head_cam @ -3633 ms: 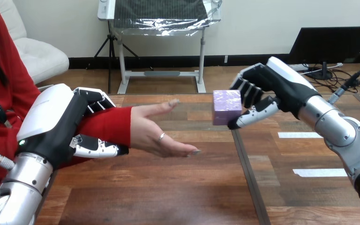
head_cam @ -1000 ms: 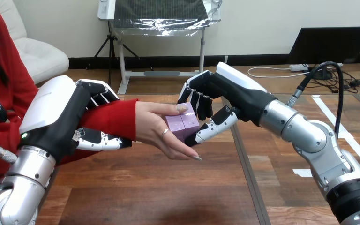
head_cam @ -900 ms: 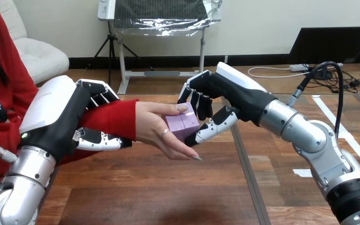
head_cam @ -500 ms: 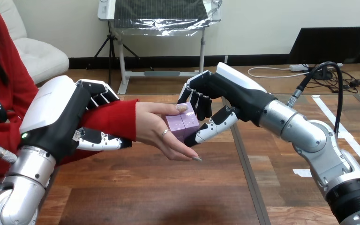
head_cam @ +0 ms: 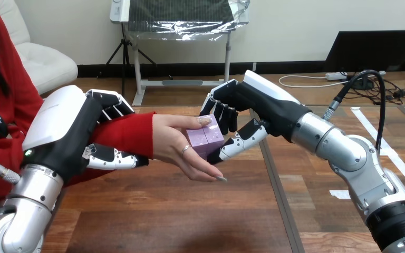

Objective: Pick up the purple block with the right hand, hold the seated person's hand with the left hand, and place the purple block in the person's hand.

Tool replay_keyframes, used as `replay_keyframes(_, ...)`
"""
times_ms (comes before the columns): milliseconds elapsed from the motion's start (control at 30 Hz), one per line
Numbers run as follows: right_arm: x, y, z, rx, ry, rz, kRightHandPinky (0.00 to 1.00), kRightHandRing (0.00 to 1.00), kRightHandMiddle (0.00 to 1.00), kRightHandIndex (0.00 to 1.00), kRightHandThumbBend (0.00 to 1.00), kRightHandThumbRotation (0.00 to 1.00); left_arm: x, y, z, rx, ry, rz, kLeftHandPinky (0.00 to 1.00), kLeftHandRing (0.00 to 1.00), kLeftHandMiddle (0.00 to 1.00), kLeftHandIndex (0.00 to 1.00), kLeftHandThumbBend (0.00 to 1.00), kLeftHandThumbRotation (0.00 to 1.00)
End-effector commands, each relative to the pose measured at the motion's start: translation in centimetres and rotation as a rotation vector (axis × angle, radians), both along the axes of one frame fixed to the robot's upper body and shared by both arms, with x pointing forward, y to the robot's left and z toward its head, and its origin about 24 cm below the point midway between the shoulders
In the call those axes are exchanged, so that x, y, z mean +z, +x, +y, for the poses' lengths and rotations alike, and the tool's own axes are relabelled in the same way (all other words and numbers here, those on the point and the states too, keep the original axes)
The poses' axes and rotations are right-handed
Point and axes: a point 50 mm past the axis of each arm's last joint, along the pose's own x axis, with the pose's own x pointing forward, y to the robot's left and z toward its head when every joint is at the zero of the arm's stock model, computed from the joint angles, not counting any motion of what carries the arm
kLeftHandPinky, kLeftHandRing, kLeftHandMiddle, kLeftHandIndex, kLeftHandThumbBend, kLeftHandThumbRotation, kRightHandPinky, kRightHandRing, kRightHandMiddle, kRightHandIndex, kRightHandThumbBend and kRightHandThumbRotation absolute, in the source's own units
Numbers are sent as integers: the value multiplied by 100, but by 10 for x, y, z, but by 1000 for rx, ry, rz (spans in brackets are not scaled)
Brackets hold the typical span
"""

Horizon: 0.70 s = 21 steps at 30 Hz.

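Purple block [head_cam: 205,139] in person's hand [head_cam: 173,146] | right hand [head_cam: 253,103] pinches it | left hand [head_cam: 63,132] clasps person's forearm [head_cam: 126,132] | over table [head_cam: 190,221]

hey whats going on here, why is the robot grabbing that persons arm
The robot is handing a block to the seated person. Its left hand has fingers and thumb curled round the person's wrist, over the red sleeve, holding the arm above the table. Its right hand pinches the purple block and holds it against the palm of the person's hand, whose thumb lies over the block's top. The right hand has not yet let go.
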Motion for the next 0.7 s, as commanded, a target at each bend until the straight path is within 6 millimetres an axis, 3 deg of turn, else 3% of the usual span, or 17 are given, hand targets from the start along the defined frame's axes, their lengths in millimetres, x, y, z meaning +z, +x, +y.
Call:
replay_keyframes(0,15,3,2,-4,45,-51,36,42,46,47,73,0,23,4,-11,-44,-9,-114,38,43,47,46,84,0)
replay_keyframes(533,14,5,-7,-6,17,-16,47,53,58,60,68,0,22,3,-11,-53,-23,-103,38,43,47,46,84,0)
replay_keyframes(667,12,6,-11,-13,9,6,51,58,62,65,63,6,22,2,-11,-57,-21,-92,39,44,48,47,84,0)
